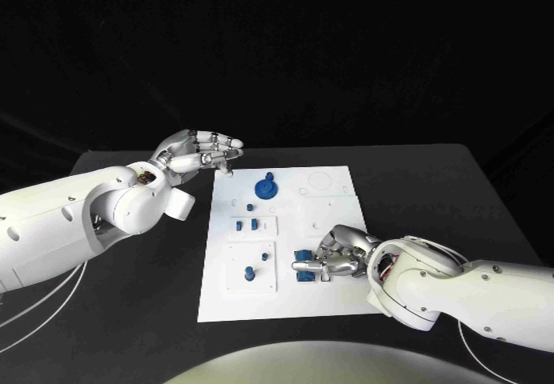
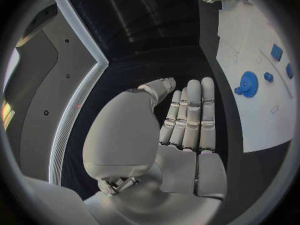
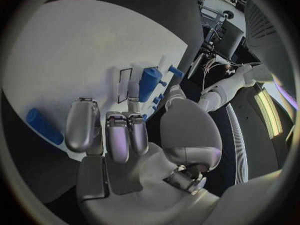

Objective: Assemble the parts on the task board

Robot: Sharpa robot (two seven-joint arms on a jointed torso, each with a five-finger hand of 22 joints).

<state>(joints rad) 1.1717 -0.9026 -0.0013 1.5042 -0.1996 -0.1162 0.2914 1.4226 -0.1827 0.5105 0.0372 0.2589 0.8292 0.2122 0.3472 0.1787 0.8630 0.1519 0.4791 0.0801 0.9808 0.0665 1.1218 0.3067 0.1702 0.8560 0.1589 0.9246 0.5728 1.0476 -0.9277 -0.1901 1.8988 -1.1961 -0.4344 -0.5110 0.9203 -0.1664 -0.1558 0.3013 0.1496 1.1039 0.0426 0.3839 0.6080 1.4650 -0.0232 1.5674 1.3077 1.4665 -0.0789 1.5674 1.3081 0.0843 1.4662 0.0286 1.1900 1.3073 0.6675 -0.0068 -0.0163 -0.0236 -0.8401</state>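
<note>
Head view: white board mid-desk, blue gear already seated up top, small parts standing in the middle blocks. Right hand down on the board's near side, fingers curled round a blue part, probably mid-placement. Left hand hanging off the far-left corner, fingers loosely bent, holding nothing. Roughly halfway, at a guess. Matte black desk, dark backdrop.

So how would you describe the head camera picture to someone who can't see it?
A white task board lies on a black table; the robot's right hand is curled over a blue block at its near right. The left hand hovers empty off the far left corner, near a blue gear.
</note>
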